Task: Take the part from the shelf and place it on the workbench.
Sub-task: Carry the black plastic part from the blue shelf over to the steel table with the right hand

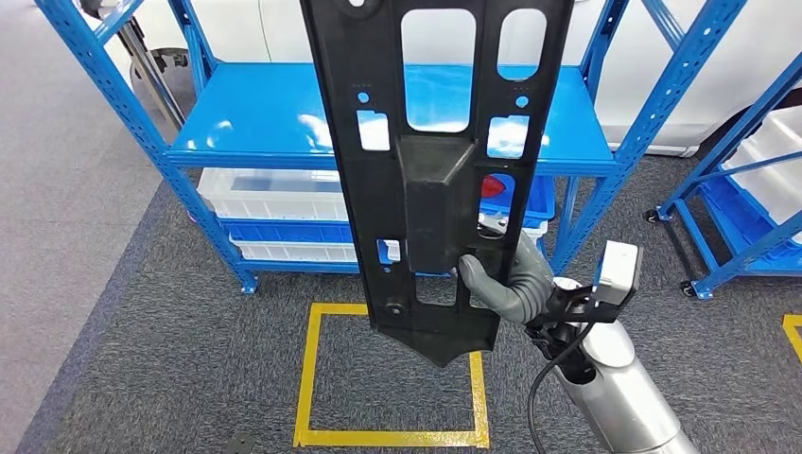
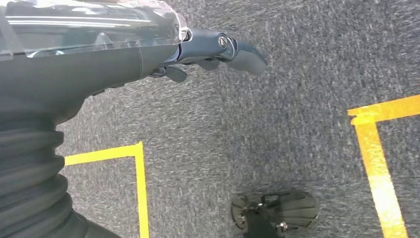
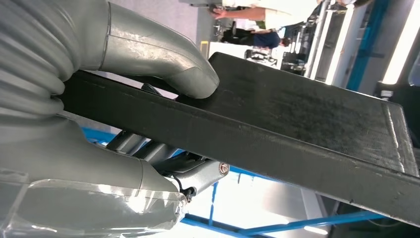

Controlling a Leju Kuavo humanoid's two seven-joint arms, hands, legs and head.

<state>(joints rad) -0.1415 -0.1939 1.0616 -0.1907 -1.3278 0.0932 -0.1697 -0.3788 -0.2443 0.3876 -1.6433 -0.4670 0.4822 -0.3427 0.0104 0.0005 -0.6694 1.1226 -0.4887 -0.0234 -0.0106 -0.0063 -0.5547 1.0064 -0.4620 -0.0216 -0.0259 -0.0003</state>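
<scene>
No text, label, brand, number or sign can be read on anything here, neither on the black part (image 1: 430, 180) nor on the blue shelf (image 1: 274, 118) behind it at twelve o'clock.

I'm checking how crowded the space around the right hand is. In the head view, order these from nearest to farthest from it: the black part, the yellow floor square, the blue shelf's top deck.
1. Black part: held by the right hand.
2. Yellow floor square: on the carpet, below-left of the hand.
3. Blue shelf's top deck: behind the part, farthest up.
</scene>
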